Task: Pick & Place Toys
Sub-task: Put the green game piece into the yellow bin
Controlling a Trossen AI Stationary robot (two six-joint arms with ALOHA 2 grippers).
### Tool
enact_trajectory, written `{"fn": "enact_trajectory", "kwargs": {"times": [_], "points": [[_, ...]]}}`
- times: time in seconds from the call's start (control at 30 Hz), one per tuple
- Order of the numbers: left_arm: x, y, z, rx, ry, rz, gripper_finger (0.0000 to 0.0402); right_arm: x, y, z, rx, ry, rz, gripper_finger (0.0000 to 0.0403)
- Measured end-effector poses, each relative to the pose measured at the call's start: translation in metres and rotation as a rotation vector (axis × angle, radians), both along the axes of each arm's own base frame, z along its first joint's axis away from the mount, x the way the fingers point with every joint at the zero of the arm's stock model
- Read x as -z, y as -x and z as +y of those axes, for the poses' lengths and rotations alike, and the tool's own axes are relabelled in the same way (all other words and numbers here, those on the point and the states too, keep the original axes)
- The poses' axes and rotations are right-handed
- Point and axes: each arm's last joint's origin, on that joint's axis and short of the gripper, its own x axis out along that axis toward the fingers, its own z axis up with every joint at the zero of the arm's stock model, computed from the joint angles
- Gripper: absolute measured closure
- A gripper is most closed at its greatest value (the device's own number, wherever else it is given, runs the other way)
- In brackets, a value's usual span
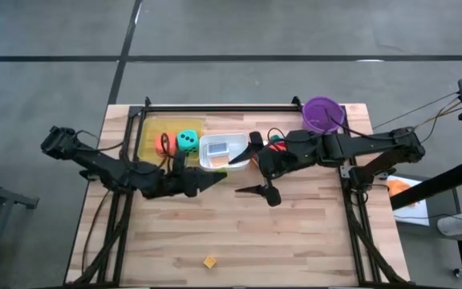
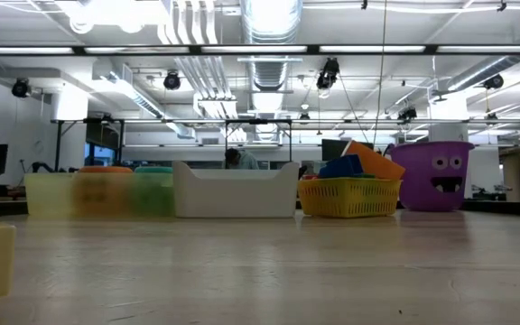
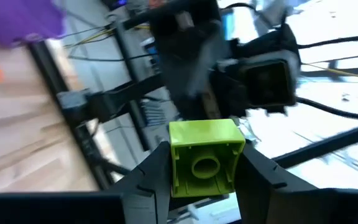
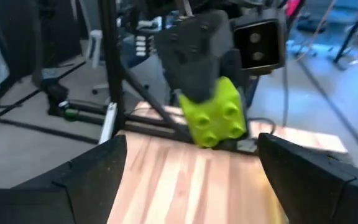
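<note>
Here, yellow tray — teal die inside.

Lime-green studded block clamped aloft, table centre; teal die at ten o'clock; small yellow block at six.

A purple bucket with a cartoon face is standing at the far right corner of the wooden table. A white tray is sitting mid-table, with a translucent yellow tray lying just beside it. In the low view, a yellow woven basket is sitting between the white tray and the bucket.
</note>
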Motion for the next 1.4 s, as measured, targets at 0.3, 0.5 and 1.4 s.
{"fn": "enact_trajectory", "kwargs": {"times": [0.3, 0.5, 1.4], "points": [[-0.006, -0.004, 0.007, 0.034, -0.011, -0.062, 0.028, -0.01, -0.003, 0.001, -0.003, 0.088, -0.133, 0.0095], [-0.01, -0.005, 0.01, 0.048, -0.013, -0.098, 0.028, -0.01, -0.004, 0.001, -0.012, 0.107, -0.144, 0.013], [-0.012, -0.008, 0.012, 0.074, -0.009, -0.139, 0.028, -0.008, -0.018, 0.0, -0.005, 0.142, -0.23, 0.0158]]}}
